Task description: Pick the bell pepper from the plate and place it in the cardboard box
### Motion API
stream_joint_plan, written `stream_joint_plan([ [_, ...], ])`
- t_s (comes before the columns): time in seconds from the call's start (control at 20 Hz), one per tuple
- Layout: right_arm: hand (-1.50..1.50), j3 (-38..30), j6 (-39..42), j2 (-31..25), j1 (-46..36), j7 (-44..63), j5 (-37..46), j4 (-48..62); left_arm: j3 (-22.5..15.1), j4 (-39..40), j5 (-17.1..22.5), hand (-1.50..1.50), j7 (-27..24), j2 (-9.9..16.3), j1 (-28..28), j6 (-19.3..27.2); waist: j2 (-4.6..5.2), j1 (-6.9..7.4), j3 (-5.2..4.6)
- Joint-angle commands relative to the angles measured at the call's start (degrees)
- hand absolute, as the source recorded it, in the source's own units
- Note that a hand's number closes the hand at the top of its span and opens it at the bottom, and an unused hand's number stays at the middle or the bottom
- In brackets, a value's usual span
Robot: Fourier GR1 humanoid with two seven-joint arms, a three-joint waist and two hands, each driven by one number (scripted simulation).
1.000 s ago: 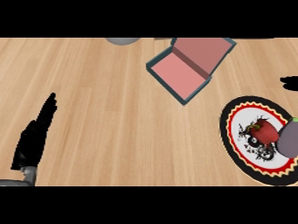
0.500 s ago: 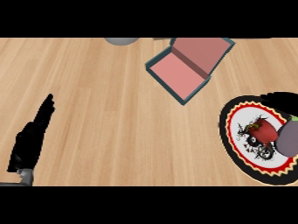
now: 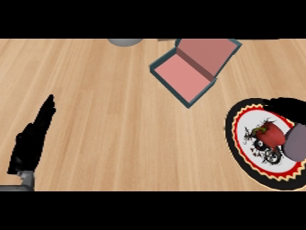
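1. The left hand shows at the lower left of the head view, over the wooden bench. Its fingers are straight and together, pointing up and slightly right, and they hold nothing. It is well apart from everything else.
2. At the lower right lies a round plate with a black rim, a yellow zigzag band, red edging and a white middle bearing a dark pattern.
3. The red bell pepper lies on the white middle of the plate. It lies roughly level, and its small green stem end points to the upper left.
4. The right hand comes in from the right edge and lies over the upper right part of the plate, just beside the pepper; a grey shape is right of the pepper. I cannot tell whether the fingers are apart or curled.
5. Farther off, above and left of the plate, sits the cardboard box, open, with a pink inside and dark teal walls, turned at a slant.
6. At the far edge, left of the box, a grey rounded object is partly cut off.
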Motion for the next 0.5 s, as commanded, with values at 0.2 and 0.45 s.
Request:
stream_joint_plan([
  [0.2, -1.5, -1.7, -3.32, 5.25, -1.41, -7.21, 8.43, 9.05, -0.09, -1.9, -2.6, 0.0, 3.0, -3.52, -0.67, -0.54, 0.08, 0.22, 0.03],
  [0.45, -1.5, -4.01, -2.52, 9.58, -0.43, -4.8, 10.43, 6.41, 1.53, -0.09, -4.33, 0.0, -3.39, -4.22, 2.61, -1.45, 0.01, 0.07, 0.01],
])
